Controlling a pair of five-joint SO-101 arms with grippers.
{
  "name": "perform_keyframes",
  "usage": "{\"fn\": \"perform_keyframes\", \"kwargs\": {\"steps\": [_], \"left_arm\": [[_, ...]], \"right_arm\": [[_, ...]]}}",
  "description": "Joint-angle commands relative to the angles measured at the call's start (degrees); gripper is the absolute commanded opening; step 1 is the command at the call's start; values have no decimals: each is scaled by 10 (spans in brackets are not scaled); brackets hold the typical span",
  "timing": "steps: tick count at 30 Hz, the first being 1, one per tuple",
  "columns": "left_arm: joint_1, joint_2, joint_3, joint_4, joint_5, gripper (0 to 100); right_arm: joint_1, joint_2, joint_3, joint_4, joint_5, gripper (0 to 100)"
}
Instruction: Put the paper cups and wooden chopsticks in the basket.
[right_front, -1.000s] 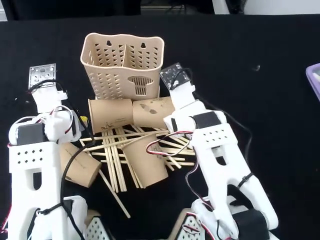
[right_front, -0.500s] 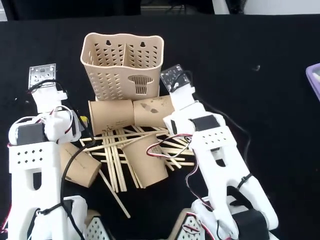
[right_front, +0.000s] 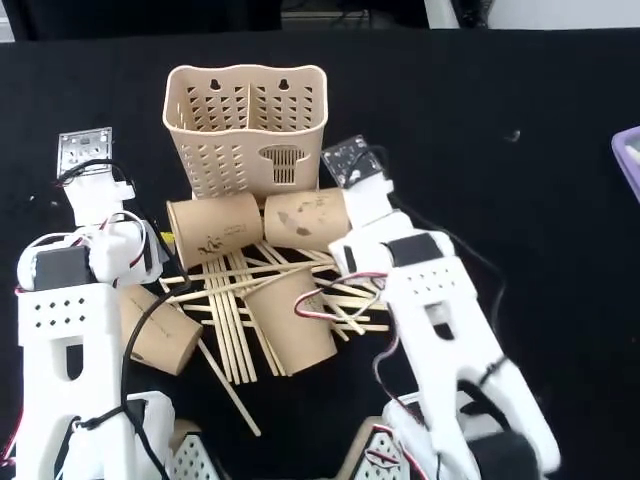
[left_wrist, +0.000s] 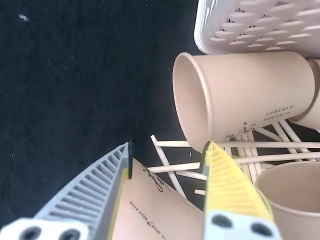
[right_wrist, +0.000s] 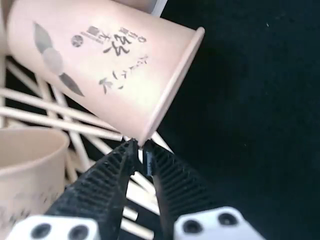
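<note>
Chopsticks (right_front: 232, 340) half under toppled paper cups (right_front: 215, 230)

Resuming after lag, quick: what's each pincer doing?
Left pincer: open, holding nothing.
Right pincer: closed at a paper cup's rim; grip cannot be told.

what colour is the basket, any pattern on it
Beige plastic basket, walls pierced with rows of small slots; best in the high view.

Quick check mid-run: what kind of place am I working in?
Probably a robot test bench, not a kitchen: a black-covered table, a white left arm and right arm, plus staged props: basket, paper cups, wooden chopsticks.
</note>
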Motion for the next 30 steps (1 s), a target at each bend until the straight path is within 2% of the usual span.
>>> {"fn": "perform_keyframes", "kwargs": {"steps": [1,9,12,18,20,24,27,30], "left_arm": [[-4,-15,-6,-4,4,238],[-4,-15,-6,-4,5,238],[-4,-15,-6,-4,5,238],[-4,-15,-6,-4,5,238],[-4,-15,-6,-4,5,238],[-4,-15,-6,-7,5,238],[-4,-15,-6,-7,5,238],[-4,-15,-6,-4,5,238]], "right_arm": [[-3,-116,-18,81,0,11],[-3,-307,-62,192,67,11],[6,-309,-56,200,80,11],[25,-269,5,135,80,16],[55,-265,-6,164,77,77],[125,-261,-19,192,22,273],[162,-249,-12,156,-43,261],[164,-205,-1,104,-85,259]]}}
